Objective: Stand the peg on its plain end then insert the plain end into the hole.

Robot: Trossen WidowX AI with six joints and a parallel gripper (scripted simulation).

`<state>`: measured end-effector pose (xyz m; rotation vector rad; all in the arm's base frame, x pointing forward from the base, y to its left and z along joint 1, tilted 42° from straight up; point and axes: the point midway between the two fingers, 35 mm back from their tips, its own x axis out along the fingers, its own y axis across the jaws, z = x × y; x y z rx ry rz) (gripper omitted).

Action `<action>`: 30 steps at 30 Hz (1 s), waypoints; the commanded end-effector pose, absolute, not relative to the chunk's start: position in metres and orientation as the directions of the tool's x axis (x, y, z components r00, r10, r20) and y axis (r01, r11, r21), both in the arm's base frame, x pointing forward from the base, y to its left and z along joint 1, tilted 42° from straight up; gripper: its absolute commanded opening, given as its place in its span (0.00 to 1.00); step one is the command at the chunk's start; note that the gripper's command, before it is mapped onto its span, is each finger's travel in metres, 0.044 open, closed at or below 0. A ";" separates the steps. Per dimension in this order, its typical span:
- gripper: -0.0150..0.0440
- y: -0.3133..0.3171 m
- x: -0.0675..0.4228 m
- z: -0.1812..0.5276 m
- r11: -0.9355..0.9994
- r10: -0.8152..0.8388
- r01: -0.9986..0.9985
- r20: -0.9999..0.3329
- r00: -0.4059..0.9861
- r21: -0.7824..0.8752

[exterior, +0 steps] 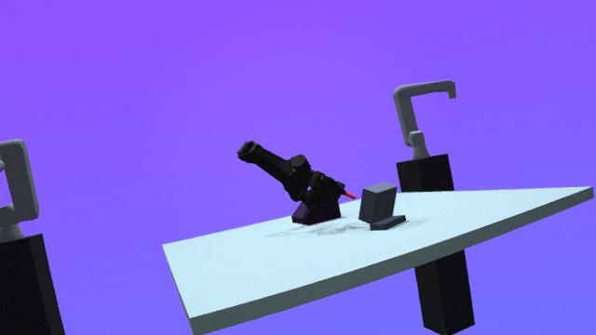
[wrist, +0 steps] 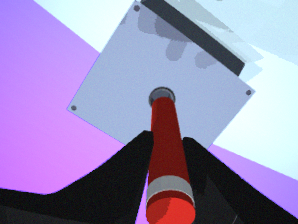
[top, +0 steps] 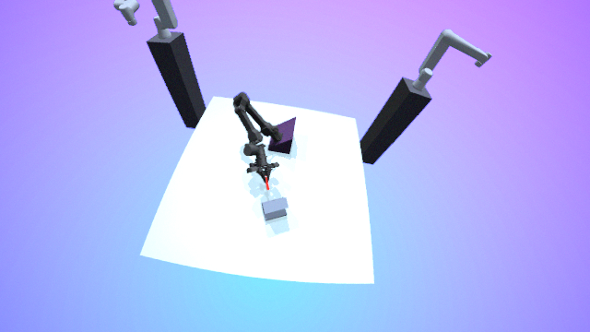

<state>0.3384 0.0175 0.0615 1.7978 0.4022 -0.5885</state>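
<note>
My gripper [top: 265, 177] [exterior: 344, 192] [wrist: 165, 143] is shut on the red peg [top: 267, 183] [exterior: 349, 194] [wrist: 166, 149]. The peg's white band [wrist: 169, 185] is at the end near the camera, and its plain end points at the sloped grey panel [top: 275, 205] [exterior: 377, 203] [wrist: 127, 76]. In the wrist view the plain tip sits right at the dark hole [wrist: 161, 94] in the panel's face, in line with it. In the top and exterior views the tip is a short way off the panel, above the table [top: 207, 221] [exterior: 279, 265]. I cannot tell whether the tip has entered the hole.
A dark purple wedge block [top: 283, 136] [exterior: 317, 214] stands by the arm's base. The panel has a dark foot [exterior: 387, 222] at its front. Black pillars [top: 177, 78] [top: 394, 120] carrying grey robot arms stand at the table's far corners.
</note>
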 end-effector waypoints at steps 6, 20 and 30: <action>0.25 0.020 0.344 0.056 -0.278 -0.008 0.548 -0.572 0.820 0.789; 0.25 0.024 0.352 0.050 -0.256 0.012 0.538 -0.554 0.833 0.803; 0.25 0.026 0.356 0.046 -0.242 0.025 0.530 -0.541 0.841 0.813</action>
